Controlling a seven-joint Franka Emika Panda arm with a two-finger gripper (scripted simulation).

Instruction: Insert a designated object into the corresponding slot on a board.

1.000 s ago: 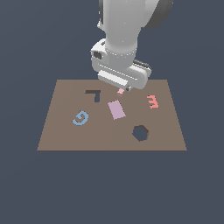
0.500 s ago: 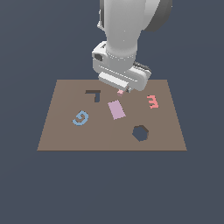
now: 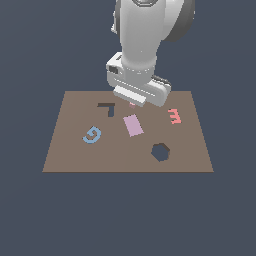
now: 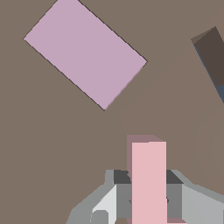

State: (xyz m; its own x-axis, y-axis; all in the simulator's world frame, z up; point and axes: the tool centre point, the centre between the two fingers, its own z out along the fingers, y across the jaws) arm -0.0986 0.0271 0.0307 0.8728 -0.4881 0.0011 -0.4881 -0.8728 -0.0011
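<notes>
The brown board point(image 3: 70, 145) lies flat. My gripper point(image 3: 132, 103) hangs over its far middle, shut on the small salmon-pink piece point(image 3: 132, 104), which peeks out below the hand. In the wrist view the piece point(image 4: 148, 179) stands between the grey fingers point(image 4: 181, 192), above the board point(image 4: 52, 144). The dark L-shaped slot point(image 3: 108, 107) lies just to the exterior view's left of the gripper; one corner of it shows in the wrist view point(image 4: 214, 52).
A lilac rectangle point(image 3: 133, 125) lies just in front of the gripper and shows in the wrist view point(image 4: 85, 52). A salmon E-shaped letter point(image 3: 174, 116), a blue G point(image 3: 91, 134) and a dark hexagonal hole point(image 3: 160, 152) are also on the board.
The gripper with the pink piece has moved a little toward the exterior view's left, closer to the L-shaped slot.
</notes>
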